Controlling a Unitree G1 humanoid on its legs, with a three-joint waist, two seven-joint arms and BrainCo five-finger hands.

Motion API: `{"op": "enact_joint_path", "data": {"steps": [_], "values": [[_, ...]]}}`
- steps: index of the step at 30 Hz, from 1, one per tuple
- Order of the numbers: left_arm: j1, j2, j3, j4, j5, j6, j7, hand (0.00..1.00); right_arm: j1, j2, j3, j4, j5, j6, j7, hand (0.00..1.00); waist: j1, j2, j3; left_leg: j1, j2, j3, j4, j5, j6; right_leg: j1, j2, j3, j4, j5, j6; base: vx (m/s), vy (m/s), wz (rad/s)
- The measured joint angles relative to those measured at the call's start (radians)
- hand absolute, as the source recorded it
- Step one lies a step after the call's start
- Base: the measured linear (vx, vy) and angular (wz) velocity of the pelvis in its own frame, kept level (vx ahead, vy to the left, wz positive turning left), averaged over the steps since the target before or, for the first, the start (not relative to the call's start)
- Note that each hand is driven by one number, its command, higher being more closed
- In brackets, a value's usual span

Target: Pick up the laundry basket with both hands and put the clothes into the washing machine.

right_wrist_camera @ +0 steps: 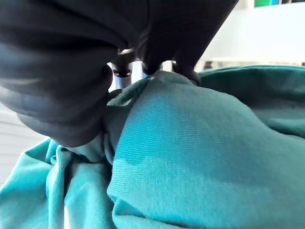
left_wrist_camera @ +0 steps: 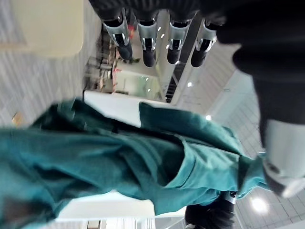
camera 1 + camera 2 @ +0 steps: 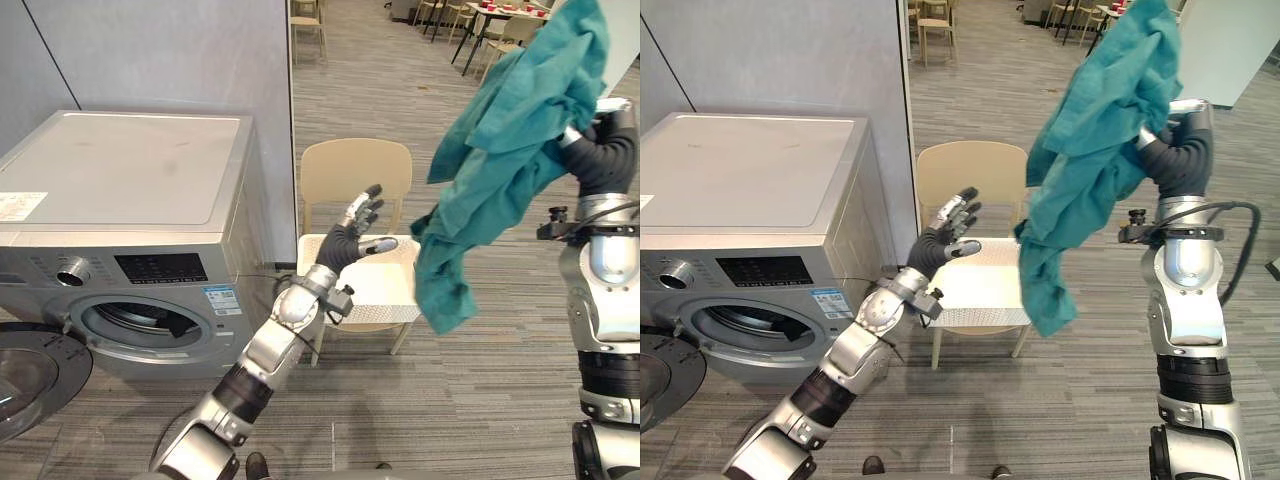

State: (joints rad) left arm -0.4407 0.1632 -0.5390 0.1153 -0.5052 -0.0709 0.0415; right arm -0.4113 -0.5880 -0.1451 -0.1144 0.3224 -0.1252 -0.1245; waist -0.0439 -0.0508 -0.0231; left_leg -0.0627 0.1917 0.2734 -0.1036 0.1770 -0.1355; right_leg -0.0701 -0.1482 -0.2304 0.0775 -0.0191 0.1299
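Right hand is raised high at the robot's right side, its fingers curled into a teal cloth and gripping a bunch of it. The cloth hangs from that grip in loose folds. Its upper part is draped over the hand, and its lower end dangles in the air in front of the right edge of a chair, clear of the floor.

Left hand is held up in front of the chair with its palm turned toward the cloth. Its fingers are straight and spread wide and the thumb stands apart, so it holds nothing. It is near the cloth but not touching it, with a white basket on the chair showing between them.

The chair is beige, with the white dotted basket on its seat. It stands just beside the washer, against the end of a grey wall.

The washer is silver and sits at the robot's left. Its round door is swung out toward the lower left, so the drum mouth is uncovered. Something dark lies inside the drum, but I cannot tell what it is.

Far behind, across the wood-pattern floor, are tables and more chairs.
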Motion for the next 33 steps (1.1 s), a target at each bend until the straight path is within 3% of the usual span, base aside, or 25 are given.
{"op": "enact_joint_path", "data": {"steps": [5, 11, 20, 21, 27, 33], "values": [[-0.084, 0.022, -0.120, 0.115, -0.191, 0.062, -0.003, 0.00, -0.083, -0.001, 0.093, 0.001, 0.069, 0.020, -0.003, 1.00, -0.006, 0.003, -0.009, 0.001, 0.001, -0.003, 0.000, 0.001, 0.002, 0.016, 0.008, 0.009, -0.039, 0.026, -0.002, 0.00, 0.003, -0.03], [-0.210, 0.043, -0.222, 0.182, -0.358, 0.069, -0.021, 0.00, -0.154, -0.001, 0.204, 0.012, 0.122, 0.021, -0.001, 1.00, 0.000, -0.007, -0.016, -0.004, -0.001, -0.013, 0.000, 0.002, 0.002, 0.016, 0.009, 0.008, -0.047, 0.040, -0.014, 0.03, 0.000, 0.01], [-0.264, 0.077, -0.277, 0.206, -0.393, 0.067, -0.044, 0.00, -0.156, 0.027, 0.265, 0.012, 0.187, 0.021, 0.041, 1.00, 0.002, -0.010, -0.018, -0.005, 0.000, -0.024, 0.000, 0.002, 0.002, 0.015, 0.011, 0.009, -0.047, 0.041, -0.014, 0.00, -0.001, 0.00], [-0.264, 0.077, -0.277, 0.206, -0.385, 0.064, -0.044, 1.00, -0.156, 0.035, 0.266, 0.012, 0.188, 0.020, 0.042, 1.00, 0.002, -0.011, -0.018, -0.005, 0.000, -0.024, 0.000, 0.002, 0.002, 0.015, 0.011, 0.009, -0.047, 0.041, -0.014, 0.00, 0.000, 0.00], [-0.263, 0.084, -0.272, 0.204, -0.343, 0.043, -0.041, 1.00, -0.155, 0.064, 0.282, 0.012, 0.187, 0.018, 0.050, 1.00, 0.003, -0.016, -0.022, -0.005, 0.001, -0.022, 0.000, 0.002, 0.002, 0.015, 0.012, 0.012, -0.053, 0.043, -0.016, 0.00, 0.000, 0.00], [-0.199, 0.071, -0.201, 0.162, -0.293, 0.016, -0.032, 1.00, -0.155, 0.101, 0.282, 0.018, 0.179, 0.016, 0.062, 1.00, 0.003, -0.017, -0.022, -0.005, 0.002, -0.022, 0.000, 0.002, 0.002, 0.017, 0.015, 0.014, -0.060, 0.045, -0.016, 0.00, 0.000, 0.00]]}}
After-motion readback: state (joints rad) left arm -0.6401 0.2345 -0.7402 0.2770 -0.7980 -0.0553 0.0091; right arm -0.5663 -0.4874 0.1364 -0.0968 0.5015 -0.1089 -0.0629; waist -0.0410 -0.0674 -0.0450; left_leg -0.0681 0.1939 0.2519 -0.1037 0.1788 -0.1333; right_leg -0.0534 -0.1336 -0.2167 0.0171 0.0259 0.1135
